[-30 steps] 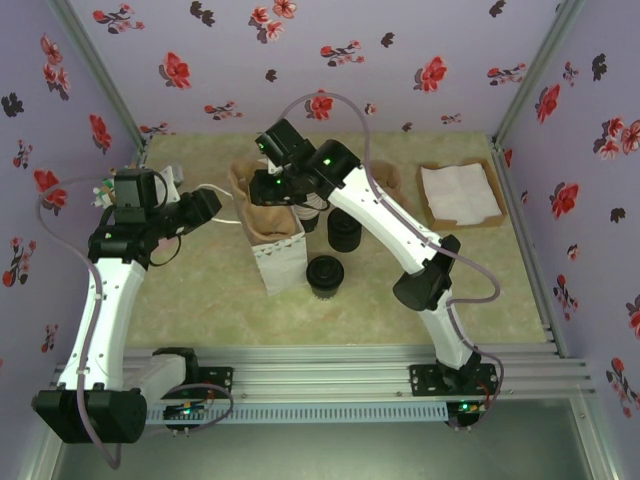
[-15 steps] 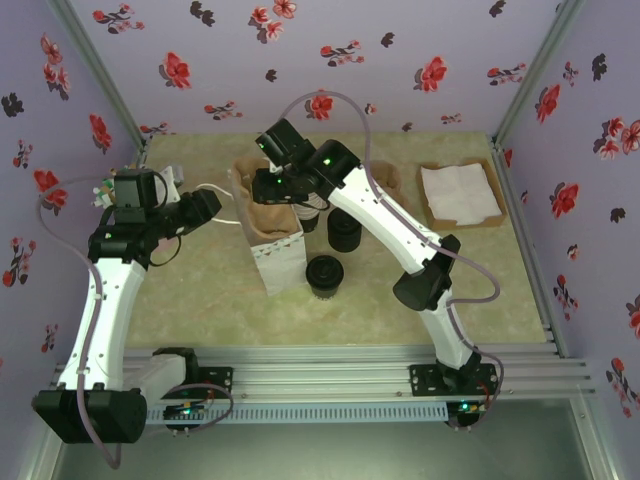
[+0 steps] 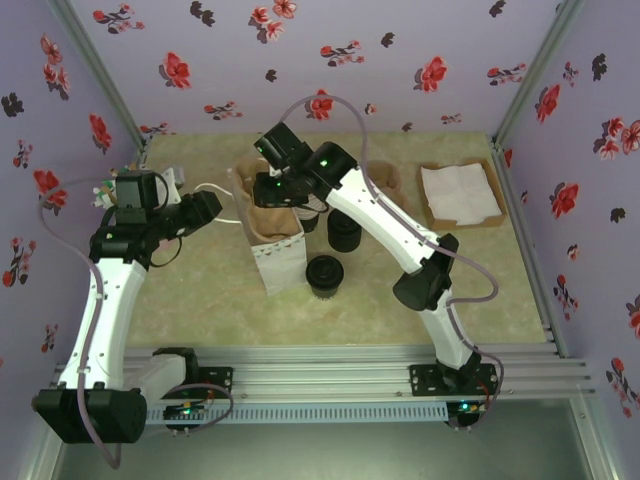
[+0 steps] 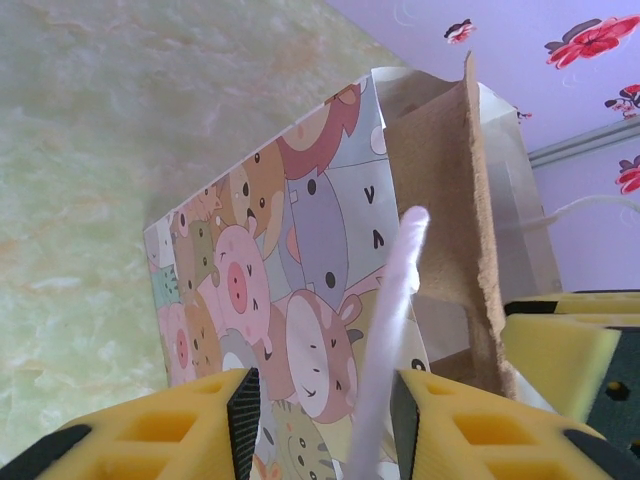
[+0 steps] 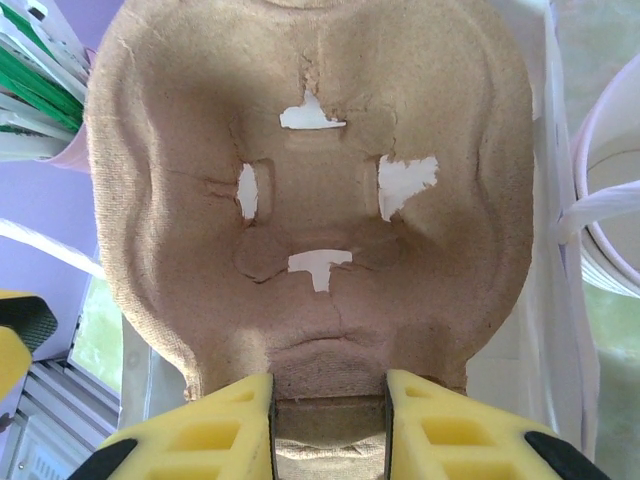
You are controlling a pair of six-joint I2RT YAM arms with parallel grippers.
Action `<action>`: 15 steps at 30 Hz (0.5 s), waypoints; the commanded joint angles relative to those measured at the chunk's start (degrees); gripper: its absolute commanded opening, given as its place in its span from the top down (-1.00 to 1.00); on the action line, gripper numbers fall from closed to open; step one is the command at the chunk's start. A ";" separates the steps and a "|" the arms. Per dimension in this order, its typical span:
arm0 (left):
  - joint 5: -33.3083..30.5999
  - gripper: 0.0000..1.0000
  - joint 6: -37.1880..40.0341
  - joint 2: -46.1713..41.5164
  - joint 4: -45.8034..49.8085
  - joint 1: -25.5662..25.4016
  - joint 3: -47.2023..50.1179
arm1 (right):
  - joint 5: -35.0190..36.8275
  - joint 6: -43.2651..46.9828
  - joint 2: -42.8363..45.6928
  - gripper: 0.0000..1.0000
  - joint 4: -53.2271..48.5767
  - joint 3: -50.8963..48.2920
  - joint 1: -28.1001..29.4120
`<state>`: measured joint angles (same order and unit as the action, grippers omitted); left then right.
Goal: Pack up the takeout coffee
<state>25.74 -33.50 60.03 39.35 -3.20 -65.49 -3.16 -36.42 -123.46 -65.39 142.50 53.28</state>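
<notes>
Brown bumpy cardboard is what my right claw point(image 5: 328, 385) has pinched tight. It is the cup carrier point(image 5: 310, 200), held by its narrow middle at the mouth of the paper bag point(image 3: 280, 262), in the middle of the top view. My left claw point(image 4: 322, 385) is part open, and the bag's white handle point(image 4: 395, 300) runs loose between its pads. The takeout coffee point(image 3: 325, 272) stands on the table point(image 3: 220, 310) just right of the bag, not packed yet. If the carrier catches the bag's rim, the bag may tip and knock the coffee over.
</notes>
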 commanded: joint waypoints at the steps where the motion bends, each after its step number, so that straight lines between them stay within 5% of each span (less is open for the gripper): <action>1: 1.15 0.17 -0.40 -0.44 -1.61 0.44 0.38 | 1.55 0.54 -0.76 0.43 0.50 -1.05 0.91; 15: 1.56 0.17 -0.74 0.00 -2.29 0.39 0.42 | 4.18 1.58 -0.40 0.42 0.20 -2.27 1.66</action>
<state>25.80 -33.93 60.05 38.30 -3.20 -65.49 -1.17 -35.99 -123.46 -65.23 140.29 54.43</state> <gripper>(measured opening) 0.415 0.289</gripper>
